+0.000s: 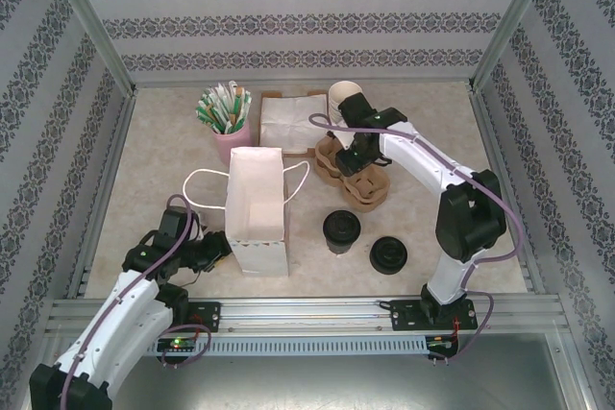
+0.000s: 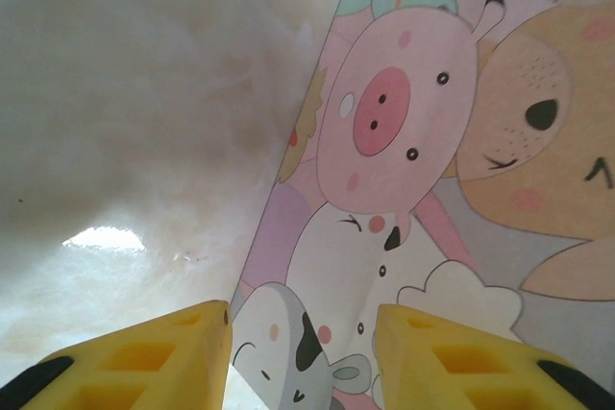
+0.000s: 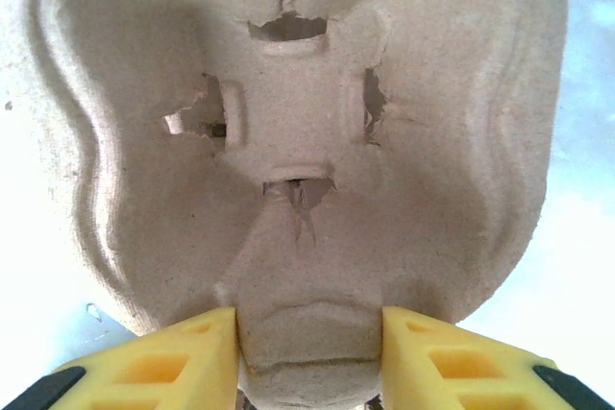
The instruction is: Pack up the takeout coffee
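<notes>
the takeout coffee (image 1: 341,229) stands upright on the table (image 1: 452,237) just right of the white paper bag (image 1: 257,206), the right gripper (image 3: 309,322) farther back is clamped on the cardboard cup carrier (image 3: 317,112)'s rim, and the left gripper (image 2: 303,324) straddles the bag's printed near-left corner, pinching or not i cannot tell.

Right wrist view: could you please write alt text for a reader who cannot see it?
Close-up of a brown moulded-pulp cup carrier, its near rim clamped between the two yellow fingers of the right pincer. Torn slits ring a square at its centre; pale tabletop shows at the sides.
</notes>
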